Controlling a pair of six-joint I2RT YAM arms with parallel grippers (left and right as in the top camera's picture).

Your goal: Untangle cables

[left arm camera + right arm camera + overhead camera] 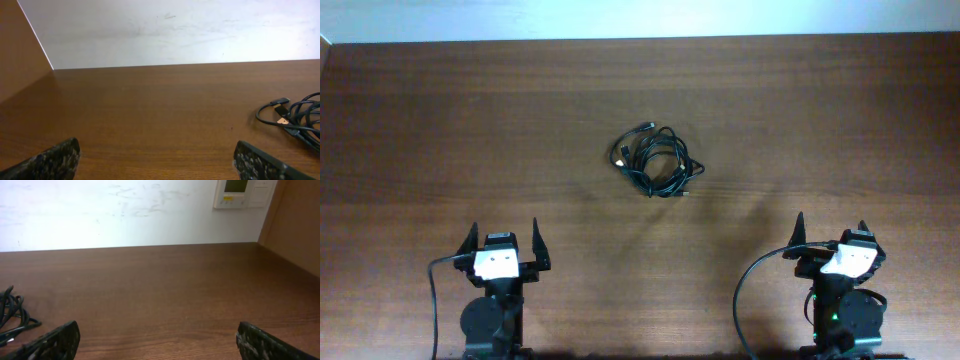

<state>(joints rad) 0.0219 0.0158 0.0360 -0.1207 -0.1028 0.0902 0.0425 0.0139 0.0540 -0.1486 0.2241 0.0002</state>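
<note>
Left gripper (pixel 504 230) and right gripper (pixel 831 224) sit by the near edge, both spread wide, gripping nothing. The cables (pixel 655 160) lie bundled mid-worktop (pixel 440 120), well apart from both grippers, with bare wood all round.

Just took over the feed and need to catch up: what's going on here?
Nothing is being handled yet. The cables lie in a tangled bundle around the middle of the table, with nothing touching them. The left pincer and right pincer are both open and empty, well short of the bundle.
</note>
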